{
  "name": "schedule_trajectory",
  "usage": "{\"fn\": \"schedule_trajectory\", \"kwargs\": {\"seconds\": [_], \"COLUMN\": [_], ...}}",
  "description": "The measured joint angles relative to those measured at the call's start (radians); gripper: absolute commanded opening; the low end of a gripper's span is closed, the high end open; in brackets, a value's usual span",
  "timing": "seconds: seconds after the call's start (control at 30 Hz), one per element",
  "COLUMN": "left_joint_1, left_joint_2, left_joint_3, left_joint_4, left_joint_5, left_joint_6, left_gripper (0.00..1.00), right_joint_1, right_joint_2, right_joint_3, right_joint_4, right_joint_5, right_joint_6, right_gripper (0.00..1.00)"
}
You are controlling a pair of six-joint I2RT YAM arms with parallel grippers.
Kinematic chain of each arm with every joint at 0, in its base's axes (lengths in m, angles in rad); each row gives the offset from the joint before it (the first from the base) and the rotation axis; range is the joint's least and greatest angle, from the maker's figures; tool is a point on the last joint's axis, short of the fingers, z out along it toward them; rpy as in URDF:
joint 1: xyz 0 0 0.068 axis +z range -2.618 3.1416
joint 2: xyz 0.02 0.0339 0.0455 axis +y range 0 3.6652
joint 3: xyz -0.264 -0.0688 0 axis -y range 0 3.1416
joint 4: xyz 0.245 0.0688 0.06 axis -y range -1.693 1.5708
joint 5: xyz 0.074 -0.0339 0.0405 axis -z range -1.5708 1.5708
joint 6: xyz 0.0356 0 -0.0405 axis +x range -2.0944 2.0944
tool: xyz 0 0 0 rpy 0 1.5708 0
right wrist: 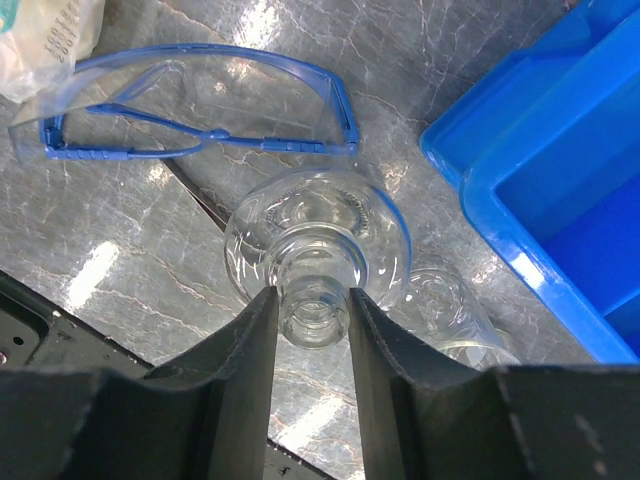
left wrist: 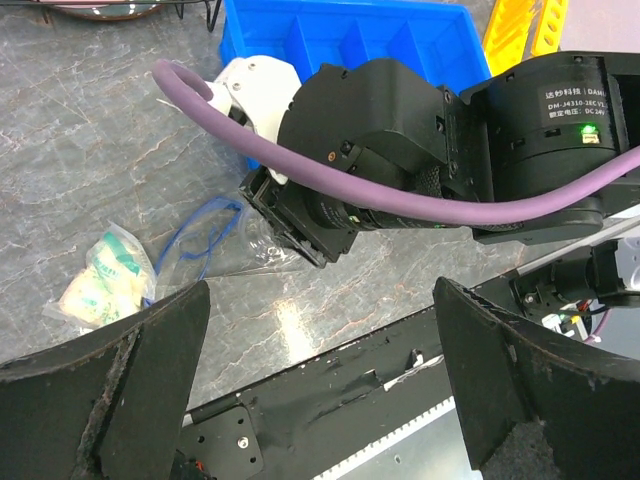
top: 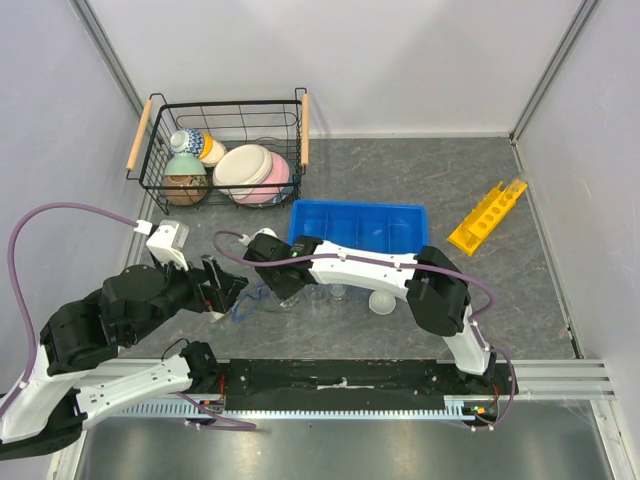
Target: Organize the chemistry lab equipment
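I judge the sorting barely begun: my right jaws are closing on the neck of a glass flask (right wrist: 318,240) standing on the counter (right wrist: 120,250) beside the blue tray (right wrist: 560,190), my left jaws hang apart, empty, while a second glass (right wrist: 440,305), white dish (top: 382,301) and yellow rack (top: 487,216) wait.

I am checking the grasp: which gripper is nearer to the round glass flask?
Right. The right gripper is closing on the round glass flask's neck; the left gripper hangs open, apart, to its left.
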State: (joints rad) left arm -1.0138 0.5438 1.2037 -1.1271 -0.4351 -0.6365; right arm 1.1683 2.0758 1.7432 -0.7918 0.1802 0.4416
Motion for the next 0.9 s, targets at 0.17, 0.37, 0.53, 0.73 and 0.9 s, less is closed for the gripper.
{"fn": "schedule_trajectory", "kwargs": {"seconds": [0.17, 0.37, 0.53, 0.73, 0.9], "left_joint_1": [0.000, 0.000, 0.000, 0.000, 0.000], "left_joint_2": [0.000, 0.000, 0.000, 0.000, 0.002], "left_joint_3": [-0.005, -0.005, -0.007, -0.011, -0.013], "left_joint_4": [0.000, 0.000, 0.004, 0.007, 0.007], "left_joint_5": [0.003, 0.018, 0.023, 0.027, 0.027], "left_joint_6": [0.000, 0.000, 0.000, 0.000, 0.000], "left_gripper": [1.00, 1.00, 1.00, 1.00, 1.00], "right_joint_1": [0.000, 0.000, 0.000, 0.000, 0.002], "right_joint_2": [0.007, 0.028, 0.037, 0.042, 0.042], "right_joint_3": [0.014, 0.043, 0.062, 0.073, 0.074], "right_joint_4": [-0.001, -0.005, -0.014, -0.027, -0.037], "right_joint_5": [0.002, 0.003, 0.007, 0.013, 0.022], "right_joint_6": [0.003, 0.003, 0.004, 0.007, 0.014], "right_gripper": [0.41, 0.39, 0.23, 0.14, 0.13]}}
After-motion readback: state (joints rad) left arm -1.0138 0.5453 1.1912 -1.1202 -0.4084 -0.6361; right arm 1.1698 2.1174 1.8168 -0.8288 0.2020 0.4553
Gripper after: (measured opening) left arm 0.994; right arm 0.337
